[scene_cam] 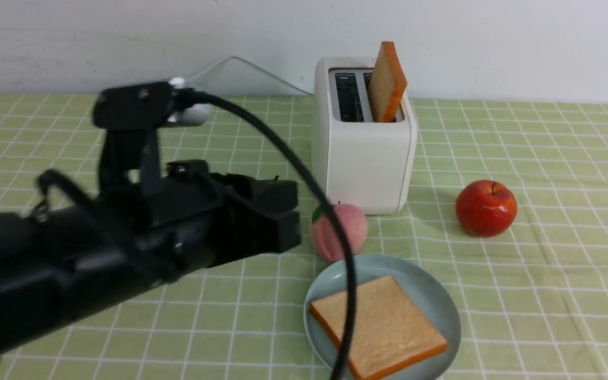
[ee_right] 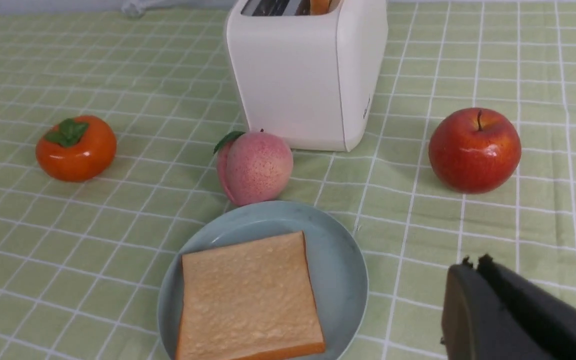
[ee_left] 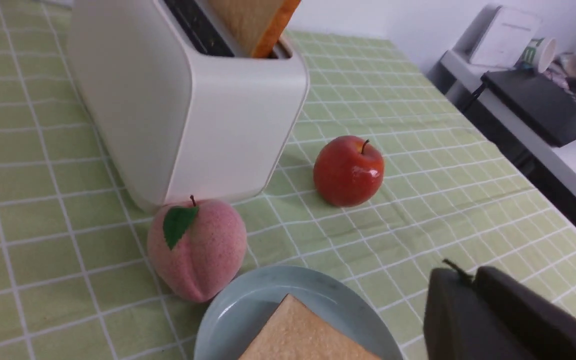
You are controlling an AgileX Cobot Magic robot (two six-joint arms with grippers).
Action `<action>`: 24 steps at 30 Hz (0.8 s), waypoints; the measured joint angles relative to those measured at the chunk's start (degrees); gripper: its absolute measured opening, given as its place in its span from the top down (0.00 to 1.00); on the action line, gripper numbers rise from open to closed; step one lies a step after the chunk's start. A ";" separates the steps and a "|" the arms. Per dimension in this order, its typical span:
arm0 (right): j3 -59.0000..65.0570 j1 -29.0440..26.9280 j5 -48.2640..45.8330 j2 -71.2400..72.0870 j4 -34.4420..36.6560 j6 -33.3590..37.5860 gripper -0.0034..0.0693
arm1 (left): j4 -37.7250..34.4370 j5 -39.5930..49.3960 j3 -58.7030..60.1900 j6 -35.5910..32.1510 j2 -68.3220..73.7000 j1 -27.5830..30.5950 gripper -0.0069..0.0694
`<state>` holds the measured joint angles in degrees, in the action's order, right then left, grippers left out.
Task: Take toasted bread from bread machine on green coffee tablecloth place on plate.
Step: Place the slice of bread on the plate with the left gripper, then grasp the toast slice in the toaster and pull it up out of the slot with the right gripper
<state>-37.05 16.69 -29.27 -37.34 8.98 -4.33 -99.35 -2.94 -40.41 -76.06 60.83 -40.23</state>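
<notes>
bright, even light with soft shadows; small glare on the apple (scene_cam: 486, 208), left arm (scene_cam: 72, 264) blurred.

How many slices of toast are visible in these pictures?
2. One slice lies flat on the plate; the other stands in the toaster's right slot. The left slot looks empty, but its depth is hidden.

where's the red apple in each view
Front view: the red apple sits right of the bread machine, past its front corner.
Left wrist view: the red apple is beside the bread machine, on the side away from the peach.
Right wrist view: the red apple is again beside the bread machine, opposite the peach.
Shared landmark: the white bread machine.
</notes>
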 joint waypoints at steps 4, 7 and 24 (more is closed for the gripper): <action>-7.34 0.02 0.06 -11.26 0.25 1.48 0.95 | 0.00 -0.06 5.18 -3.16 -8.48 0.00 0.93; -17.06 0.08 0.83 -25.06 0.37 3.05 0.95 | 0.00 -0.11 11.61 -4.87 -17.25 0.00 0.93; -71.15 0.13 -4.30 -75.83 0.69 -0.50 0.26 | -0.05 -0.29 24.95 -8.23 -32.17 0.00 0.93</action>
<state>-108.20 16.82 -33.57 -113.17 9.67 -4.82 -99.40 -3.23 -15.46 -84.29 28.66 -40.23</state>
